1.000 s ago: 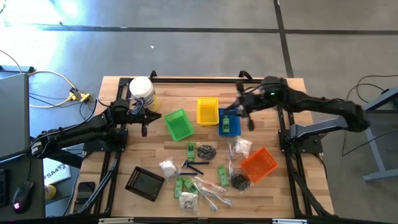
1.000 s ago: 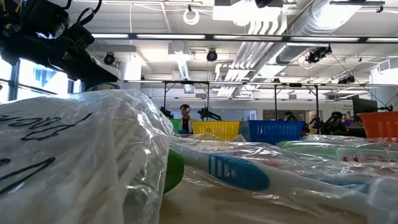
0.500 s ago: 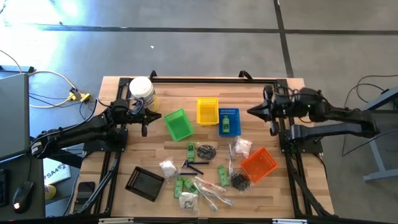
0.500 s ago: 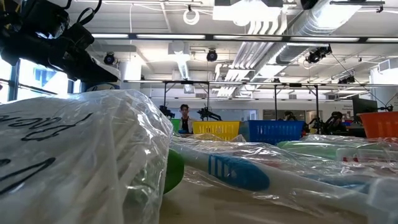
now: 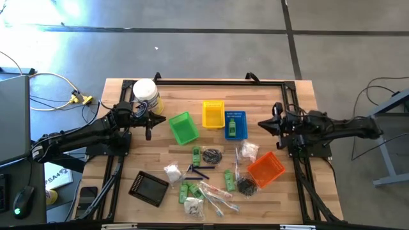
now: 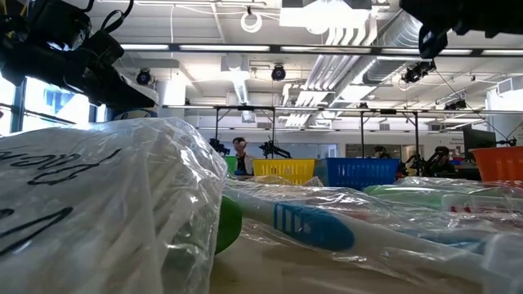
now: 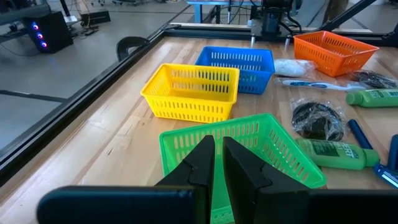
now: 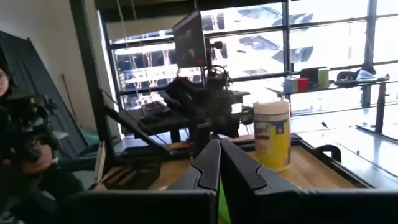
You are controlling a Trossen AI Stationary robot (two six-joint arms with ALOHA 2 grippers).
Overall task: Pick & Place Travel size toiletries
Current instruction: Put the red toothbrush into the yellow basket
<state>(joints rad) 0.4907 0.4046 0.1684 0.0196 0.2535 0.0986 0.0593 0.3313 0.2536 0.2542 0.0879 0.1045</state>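
The travel size toiletries lie scattered on the near half of the table: a green tube (image 5: 196, 155), a dark round piece (image 5: 211, 155), white packets (image 5: 172, 171), thin black pieces (image 5: 199, 170), and wrapped toothbrushes (image 5: 215, 195) (image 6: 302, 224). Another green tube (image 5: 235, 130) lies inside the blue basket (image 5: 236, 117). My left gripper (image 5: 148, 122) (image 7: 218, 167) hovers shut beside the green basket (image 5: 183, 128) (image 7: 249, 146). My right gripper (image 5: 262, 123) (image 8: 219, 163) is shut, to the right of the blue basket and above the table. Neither holds anything.
A yellow basket (image 5: 213, 114) stands between the green and blue ones. An orange basket (image 5: 265, 168) sits near the right edge and a black tray (image 5: 149, 188) near the left. The big white jar (image 5: 146, 96) stands at the far left corner. A person shows at the edge of the right wrist view (image 8: 18, 149).
My right arm has drawn back from over the blue basket toward the table's right edge, folding in, and its gripper now points left from there. It shows at the top right of the low view. The toiletries and baskets have stayed put.
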